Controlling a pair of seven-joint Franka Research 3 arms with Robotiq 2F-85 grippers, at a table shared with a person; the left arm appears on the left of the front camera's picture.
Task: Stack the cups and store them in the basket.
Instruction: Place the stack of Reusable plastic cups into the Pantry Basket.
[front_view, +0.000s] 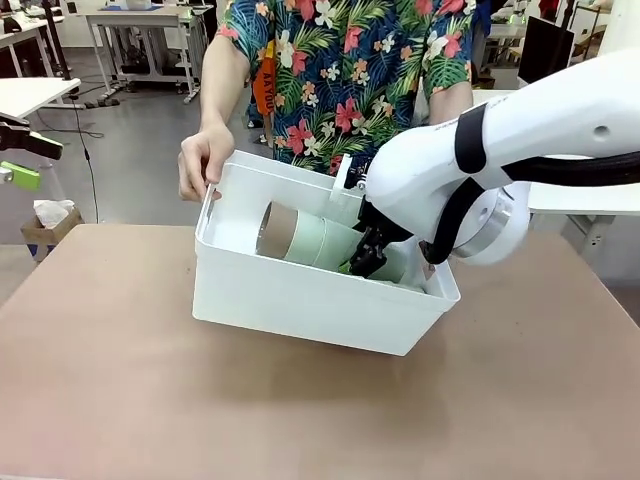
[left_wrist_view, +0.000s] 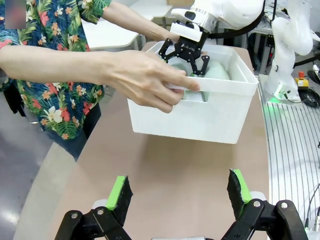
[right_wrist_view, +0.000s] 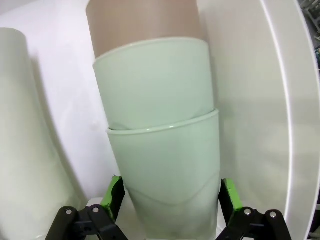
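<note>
The white basket (front_view: 300, 300) hangs tilted above the table, its far-left rim held by a person's hand (front_view: 205, 160). Inside lies a stack of cups (front_view: 310, 242): a brown cup (right_wrist_view: 145, 22) at the far end, nested in two mint ones (right_wrist_view: 160, 85). My right gripper (right_wrist_view: 170, 200) reaches into the basket (right_wrist_view: 280, 100), its green pads (right_wrist_view: 116, 192) against the nearest mint cup's sides. That gripper (front_view: 365, 255) also shows from the front, and across the table (left_wrist_view: 186, 62). Another mint cup (right_wrist_view: 25, 130) lies beside the stack. My left gripper (left_wrist_view: 180, 192) hovers open, well short of the basket (left_wrist_view: 200, 117).
The brown tabletop (front_view: 120, 380) spreads bare below the basket. The person stands at the far edge, both hands (left_wrist_view: 145, 80) on the basket. The right arm's white base (left_wrist_view: 285, 55) stands beyond the table. A small cardboard box (front_view: 45, 225) sits off the far-left corner.
</note>
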